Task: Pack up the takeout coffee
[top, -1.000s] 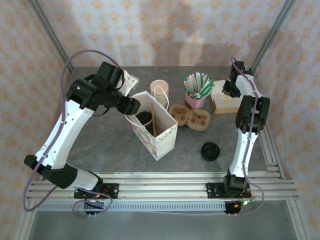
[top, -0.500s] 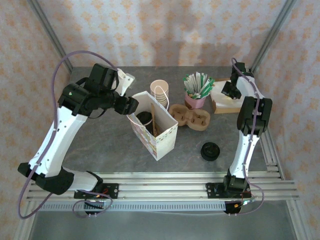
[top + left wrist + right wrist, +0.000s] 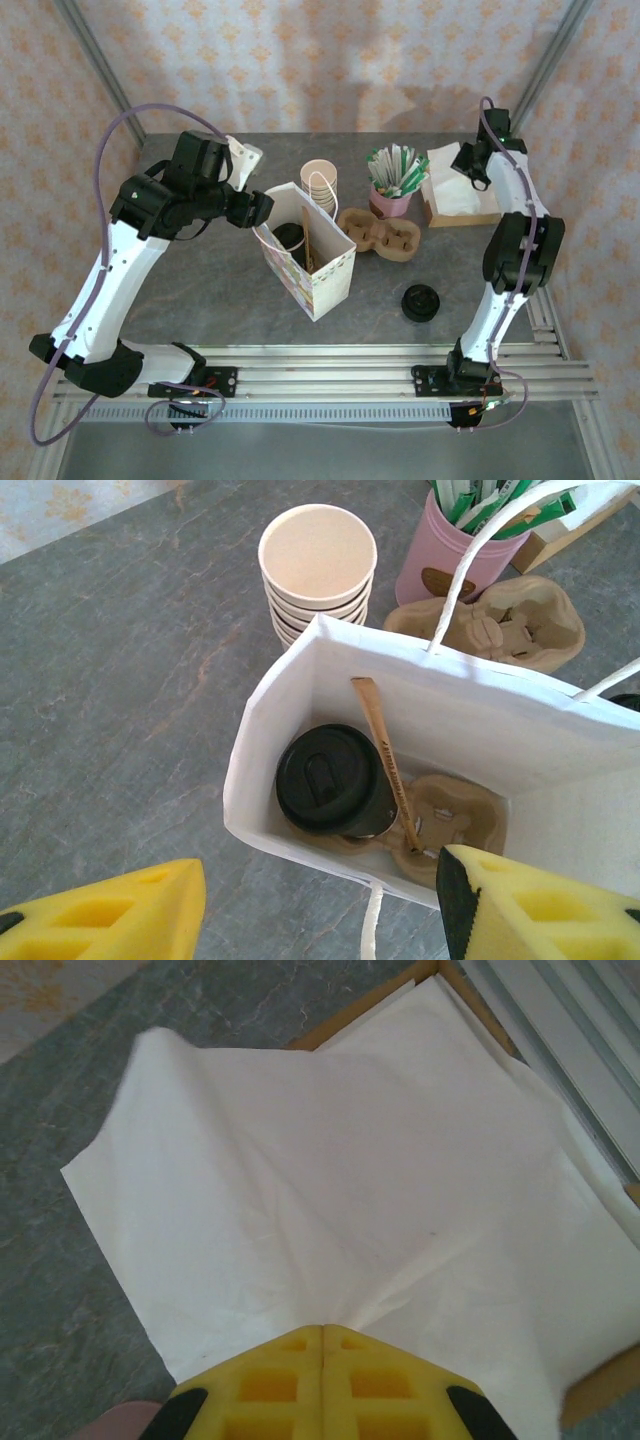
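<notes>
Top external view: the grey stone-patterned surface (image 3: 220, 290) carries an upright white paper bag with cord handles (image 3: 325, 280) near its middle and a shallow wooden tray of napkins (image 3: 460, 221) at the far right.

The takeout coffee, a small dark paper cup under a round black plastic lid (image 3: 330, 778), stands inside the bag. It sits in one pocket of a moulded brown pulp carrier (image 3: 455, 815), with a thin wooden stir stick (image 3: 385, 760) leaning beside it.

The left gripper (image 3: 318, 910) hovers over the bag's left edge with its jaws partly spread and nothing between them. The right gripper (image 3: 322, 1345) is fully closed on a fold of the top white paper napkin (image 3: 320, 1190), and creases fan out from the pinch.

Hazards, as judged from this arrangement:
- **Bag.** It is light and nothing steadies it. A nudge from either arm at the rim or handles could tip it and upset the cup.
- **Napkin.** The thin sheet is held at one small fold. It could tear or slip free, or drag the sheet beneath it out of the tray.
- **Route to the bag.** The likely path passes the pink cup of green-wrapped sachets (image 3: 392, 203). The trailing paper might catch it.
- **Release.** A loose sheet let go off-centre may drape over the bag's wall rather than fall inside.
</notes>
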{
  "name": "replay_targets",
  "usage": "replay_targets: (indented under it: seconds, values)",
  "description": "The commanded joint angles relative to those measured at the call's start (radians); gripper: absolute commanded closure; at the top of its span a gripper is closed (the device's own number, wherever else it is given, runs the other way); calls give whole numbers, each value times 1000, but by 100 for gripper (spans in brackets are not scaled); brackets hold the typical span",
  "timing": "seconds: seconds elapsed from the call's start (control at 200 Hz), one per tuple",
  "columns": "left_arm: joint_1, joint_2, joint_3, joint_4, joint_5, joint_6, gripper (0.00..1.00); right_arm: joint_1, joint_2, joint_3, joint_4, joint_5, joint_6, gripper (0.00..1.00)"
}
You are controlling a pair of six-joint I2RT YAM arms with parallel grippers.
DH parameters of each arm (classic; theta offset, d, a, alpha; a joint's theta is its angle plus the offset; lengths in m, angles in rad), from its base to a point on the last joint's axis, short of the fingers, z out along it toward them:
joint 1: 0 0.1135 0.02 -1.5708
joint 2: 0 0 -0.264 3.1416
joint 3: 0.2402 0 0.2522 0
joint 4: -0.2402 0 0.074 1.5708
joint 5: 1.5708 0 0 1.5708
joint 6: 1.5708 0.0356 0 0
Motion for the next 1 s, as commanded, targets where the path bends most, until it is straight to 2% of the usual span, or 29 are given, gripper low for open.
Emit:
replay_targets:
  seconds: [0.0, 0.25, 0.47, 0.651, 0.786, 0.996]
  values:
    - [17, -27, -12, 50, -24, -32, 36, -6, -140, -31, 27, -20, 28, 100]
    - [77, -51, -51, 111, 58, -66, 36, -5, -364, -97, 45, -71, 46, 100]
    - [83, -46, -51, 102, 80, -74, 37, -6, -394, -124, 56, -110, 70, 100]
    - [86, -52, -43, 98, 87, -73, 36, -3, -408, -109, 69, -203, 112, 100]
    - [91, -51, -42, 101, 82, -80, 37, 40, -468, -70, 55, -196, 119, 100]
    - [160, -83, -93, 205, 144, -187, 39, 131, -569, 32, 14, -228, 141, 100]
